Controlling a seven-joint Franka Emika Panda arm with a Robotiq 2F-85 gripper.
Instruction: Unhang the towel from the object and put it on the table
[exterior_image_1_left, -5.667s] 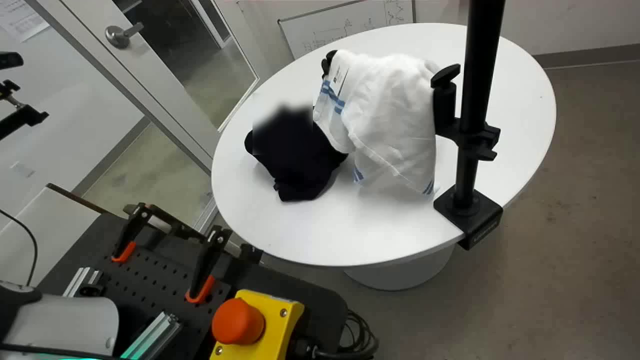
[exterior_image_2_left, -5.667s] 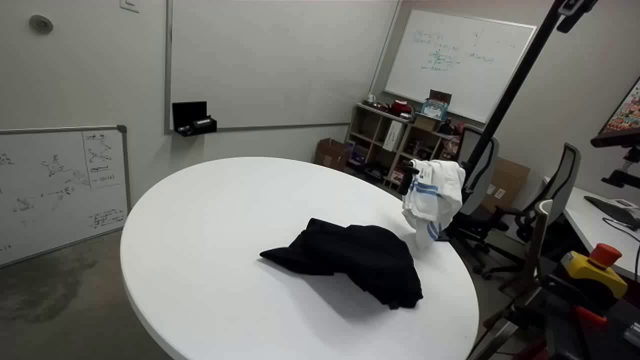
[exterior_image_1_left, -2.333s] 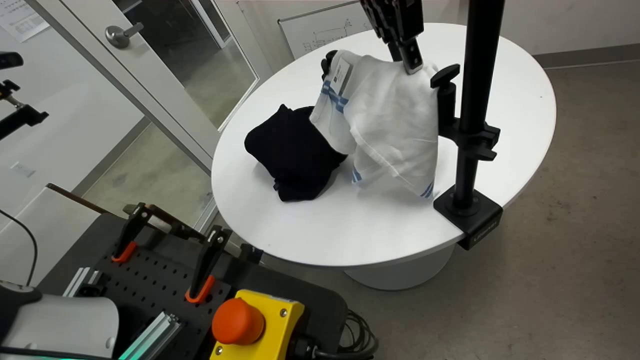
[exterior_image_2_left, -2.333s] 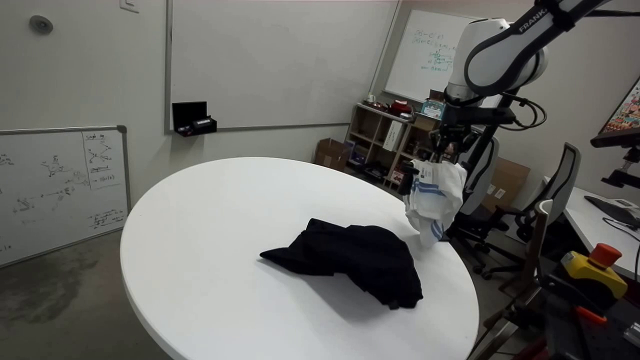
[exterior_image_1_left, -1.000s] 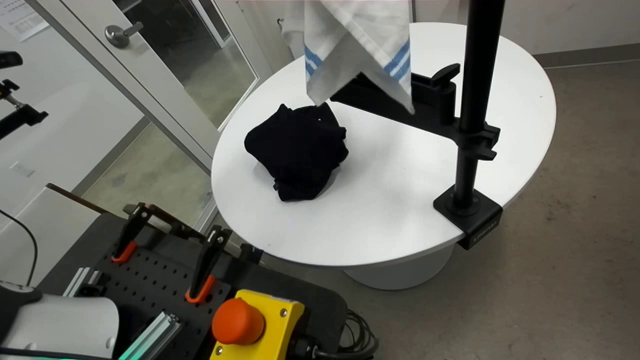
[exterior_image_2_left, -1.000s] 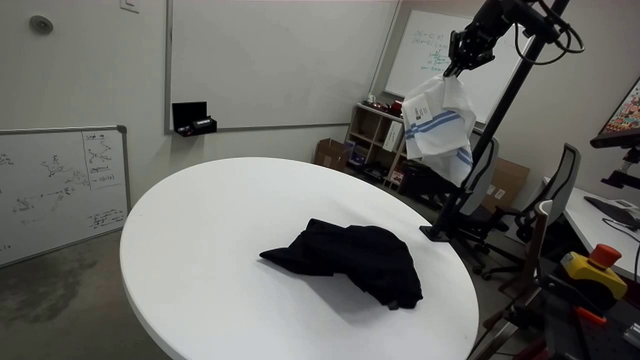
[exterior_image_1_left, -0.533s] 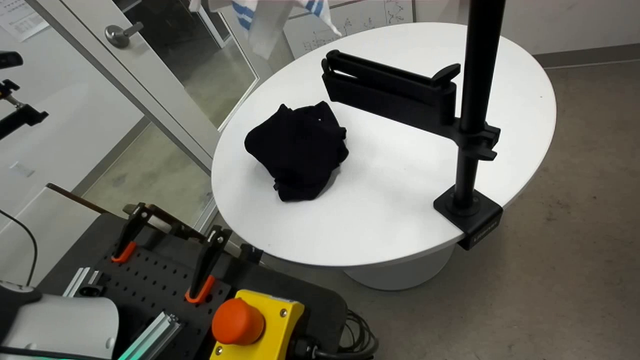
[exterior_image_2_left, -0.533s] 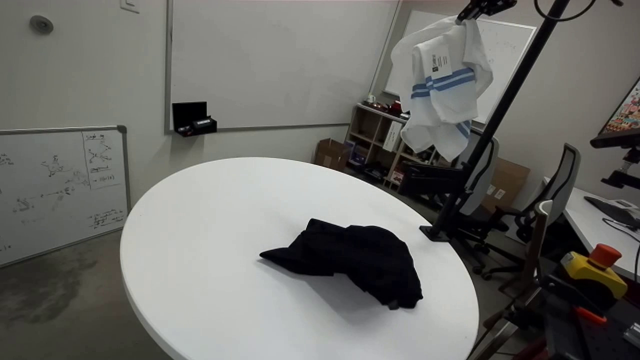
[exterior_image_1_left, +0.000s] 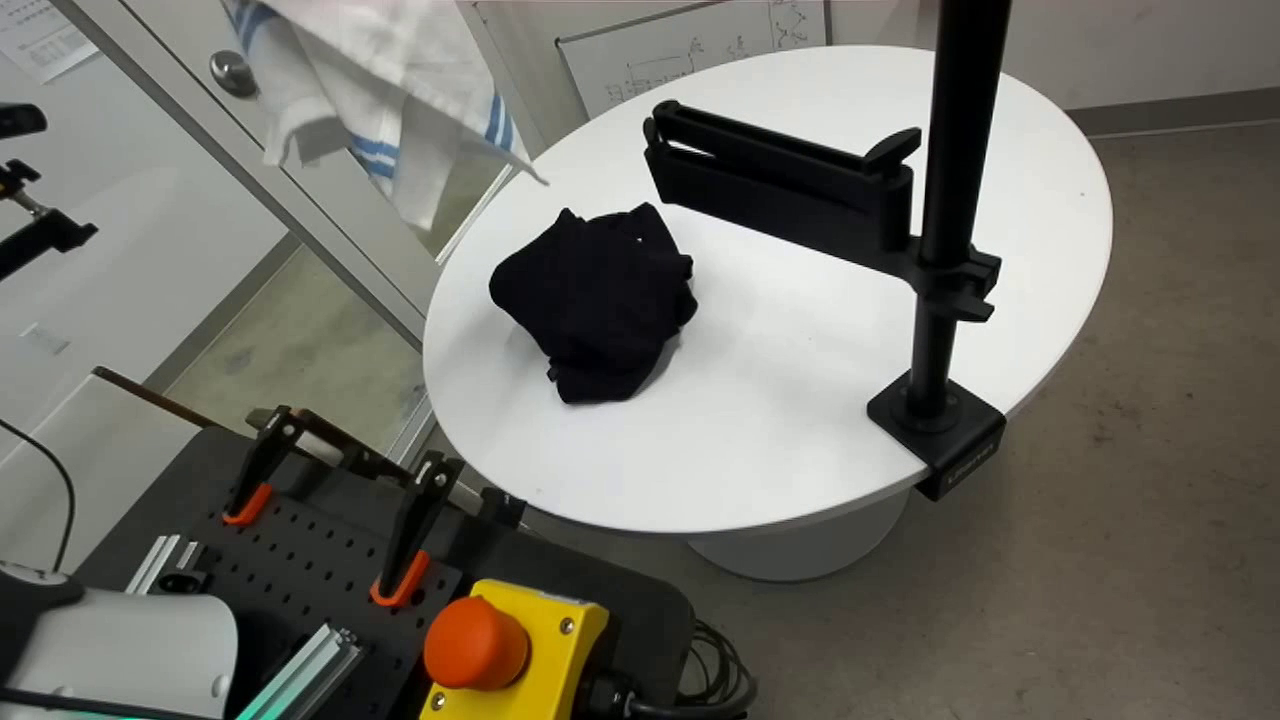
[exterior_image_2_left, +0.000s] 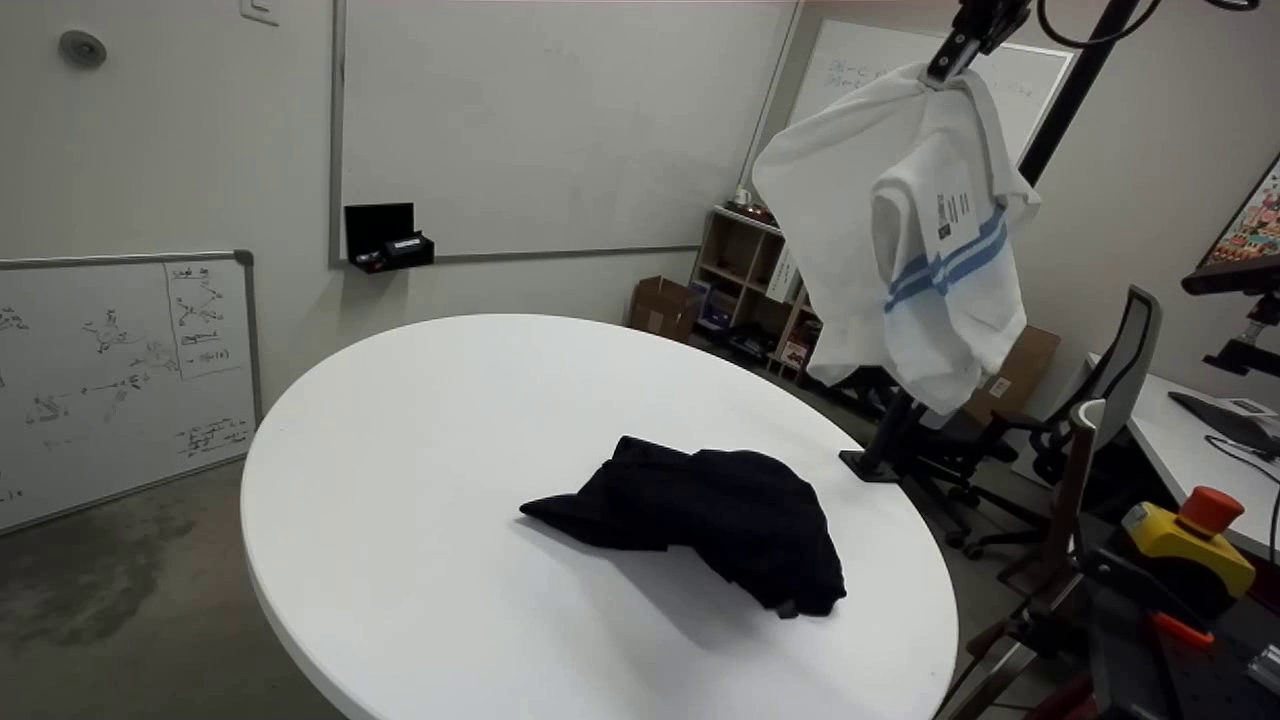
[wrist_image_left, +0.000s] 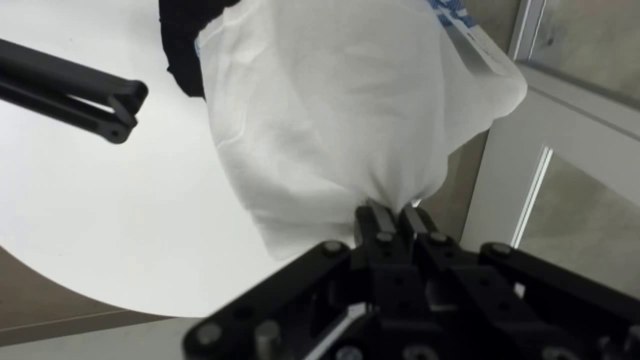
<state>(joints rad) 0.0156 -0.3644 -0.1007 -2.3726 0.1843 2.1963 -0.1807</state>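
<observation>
The white towel (exterior_image_2_left: 850, 210) with blue stripes hangs in the air in both exterior views, pinched near its top by my gripper (exterior_image_2_left: 942, 75). In the wrist view the jaws are closed on a gathered fold, and the cloth (wrist_image_left: 340, 100) spreads out beyond the fingertips. My gripper is above the frame in an exterior view where the towel's lower part (exterior_image_1_left: 400, 90) shows. The object it hung from, a black folded arm (exterior_image_1_left: 780, 185) on a pole, carries no cloth and stands apart from the towel. The round white table (exterior_image_1_left: 780, 420) lies below.
A dark crumpled cloth (exterior_image_1_left: 600, 300) lies on the table, near the towel's hanging corners. The black pole (exterior_image_1_left: 945, 200) rises from a clamp at the table's edge. A yellow box with a red button (exterior_image_1_left: 510, 640) sits on the cart.
Over the last second the towel, held in my gripper, has risen off the black arm and swung away from it, past the table's far-left edge in an exterior view. The dark cloth has stayed put.
</observation>
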